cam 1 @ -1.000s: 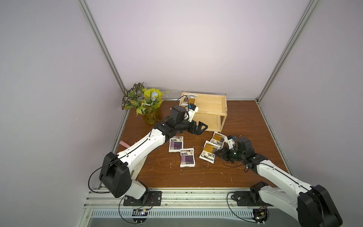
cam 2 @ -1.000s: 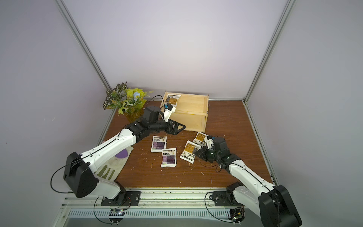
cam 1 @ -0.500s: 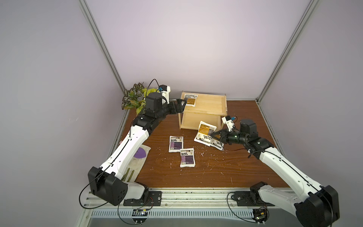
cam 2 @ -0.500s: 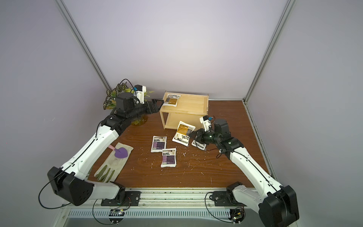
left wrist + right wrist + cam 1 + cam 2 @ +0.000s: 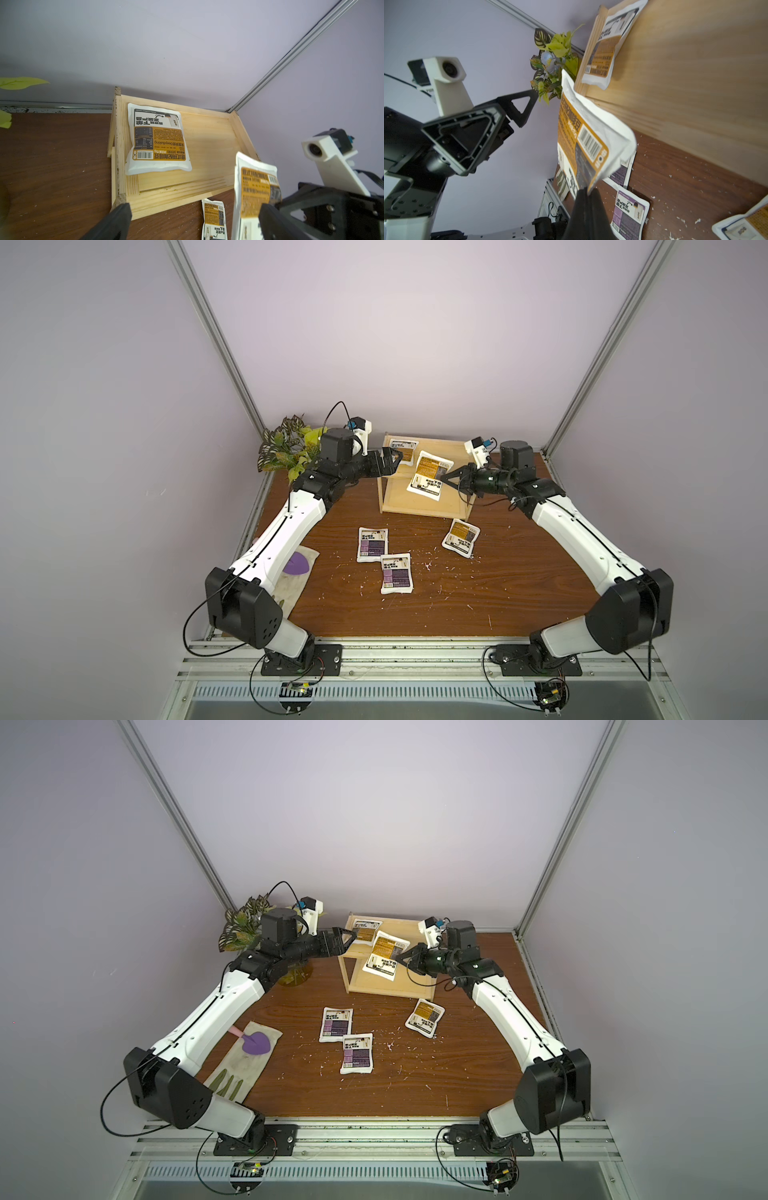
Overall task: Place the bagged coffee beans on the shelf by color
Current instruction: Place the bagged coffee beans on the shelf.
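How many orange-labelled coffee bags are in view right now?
3. The top-tier bag lies flat on the shelf; the held bag hangs from the right end effector near the shelf; the third bag lies on the table in front of the shelf. None looks hidden.

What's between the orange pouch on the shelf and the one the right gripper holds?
Only bare wood of the shelf's top tier, shown in the left wrist view, separates the shelved pouch from the held pouch.

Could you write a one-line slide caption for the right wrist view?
Right gripper, jaws shut on an orange pouch, holds it near the shelf, where a second orange pouch lies.
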Robot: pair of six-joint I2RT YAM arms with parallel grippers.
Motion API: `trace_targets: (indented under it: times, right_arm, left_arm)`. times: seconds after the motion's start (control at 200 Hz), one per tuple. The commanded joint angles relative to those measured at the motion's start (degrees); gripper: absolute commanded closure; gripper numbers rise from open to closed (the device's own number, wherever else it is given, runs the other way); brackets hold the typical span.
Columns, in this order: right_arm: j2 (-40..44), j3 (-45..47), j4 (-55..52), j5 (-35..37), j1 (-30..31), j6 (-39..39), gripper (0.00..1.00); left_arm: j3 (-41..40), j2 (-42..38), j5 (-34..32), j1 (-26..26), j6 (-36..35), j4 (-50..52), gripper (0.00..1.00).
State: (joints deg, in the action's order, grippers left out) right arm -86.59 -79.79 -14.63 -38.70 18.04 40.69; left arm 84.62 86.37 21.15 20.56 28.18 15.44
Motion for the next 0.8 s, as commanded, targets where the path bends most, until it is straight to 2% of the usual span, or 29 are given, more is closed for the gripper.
trace_targets:
  times: [0.0,0.38,0.796]
  right_arm:
    - [-2.9,-6.4,-2.2,-0.4,-1.9,-2.9,1.0]
    - [-17.0,-23.0,-10.4,2.0,-3.6,-7.1,1.0]
    - [-24.2,-32.2,-17.1,3.9,-4.3,-10.0,1.0]
  left_arm:
    - [2.5,0.3,1.8,-0.5,-1.5,0.6,0.0]
    - [1.7,1.2,2.6,-0.5,-1.1,-0.5,0.0]
    - [0.7,0.3,3.1,-0.6,-0.6,-1.9,0.0]
